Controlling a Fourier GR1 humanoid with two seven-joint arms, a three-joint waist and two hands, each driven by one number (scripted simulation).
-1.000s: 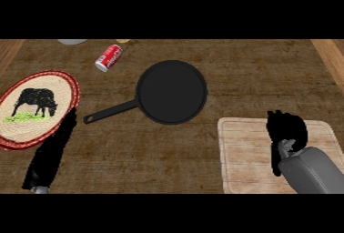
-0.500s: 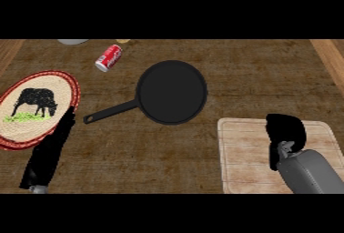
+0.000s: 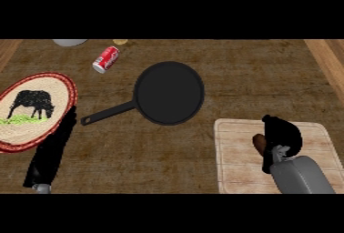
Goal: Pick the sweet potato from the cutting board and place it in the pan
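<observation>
— Black, curled tight, low at the right: right hand (image 3: 282,134), closed round the sweet potato (image 3: 258,142).
— How much of the sweet potato on show?
— Only a reddish-brown end, sticking out at the left of the hand. Rest hidden under the palm.
— Lifted, or touching the board?
— Cannot tell. Over the upper middle of the cutting board (image 3: 235,175), pale wood, at the lower right of the table (image 3: 269,77).
— And the pan?
— Up and left of the board, apart from it. Black, round pan (image 3: 168,93), handle (image 3: 107,113) pointing down-left.
— Other hand?
— Left hand (image 3: 52,150) at the lower left, open, stretched long and straight, resting. Just beside a red-rimmed plate (image 3: 33,111) with a black cow pictured on it.
— Farther out?
— Red can (image 3: 105,59) on its side, above the plate and left of the pan. Beyond it, at the far edge, a pale grey rounded thing (image 3: 70,42) and a small yellowish thing (image 3: 121,41), both cut off, too little showing to name.
</observation>
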